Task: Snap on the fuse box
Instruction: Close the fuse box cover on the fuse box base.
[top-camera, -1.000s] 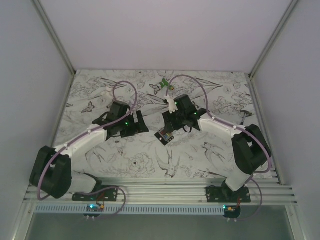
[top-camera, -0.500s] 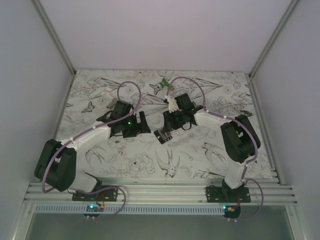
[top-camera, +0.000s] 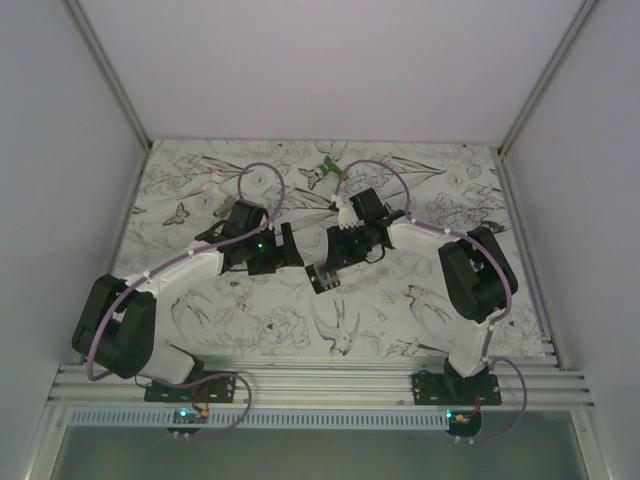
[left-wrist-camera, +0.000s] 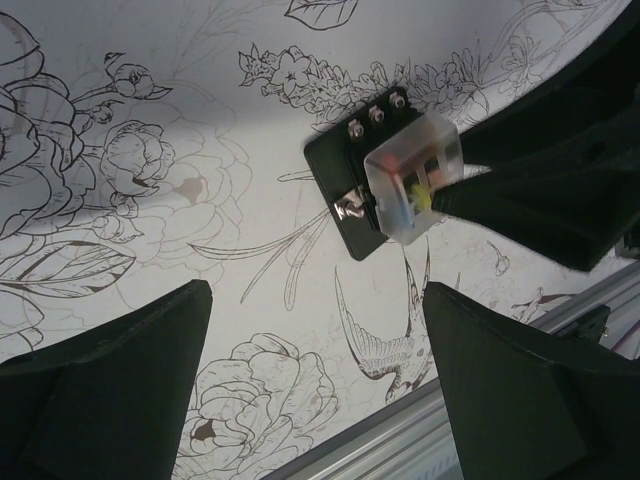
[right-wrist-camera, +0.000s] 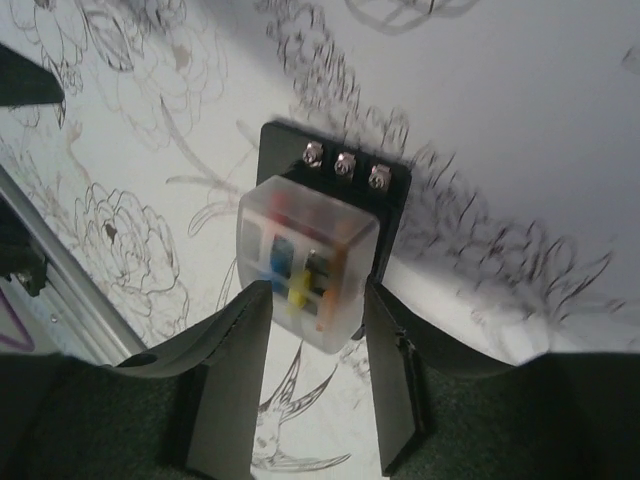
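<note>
Fuse box (top-camera: 322, 277) is mid-desk, between the two arms and just in front of the right gripper (top-camera: 335, 262). The black base is tilted in every view. Can't tell whether it touches the desk (top-camera: 250, 320) or hangs just above it.

Right wrist view: the fuse box (right-wrist-camera: 335, 165) has a frosted clear cover (right-wrist-camera: 305, 260) sitting on it. Yellow, blue and orange-red fuses (right-wrist-camera: 296, 296) show through the cover. There are three screws (right-wrist-camera: 343, 163) along the far edge of the base. The right gripper (right-wrist-camera: 312, 295) is opening, one finger on each side of the cover. Can't tell whether the cover is seated all the way.

Left wrist view: the same fuse box (left-wrist-camera: 350, 200) seen from the other side, cover (left-wrist-camera: 412, 175) up, with the right arm's fingers coming in from the right edge of the frame. The left gripper (left-wrist-camera: 315, 290) is spread wide with nothing between its fingers, only bare printed desk. The box lies beyond its fingertips.

Only the top view shows the layout. The left gripper (top-camera: 285, 245) sits just left of the box without touching it, and both arms reach in toward the middle. A green-and-yellow tool (top-camera: 325, 170) lies far back on the desk, well apart from the box.
</note>
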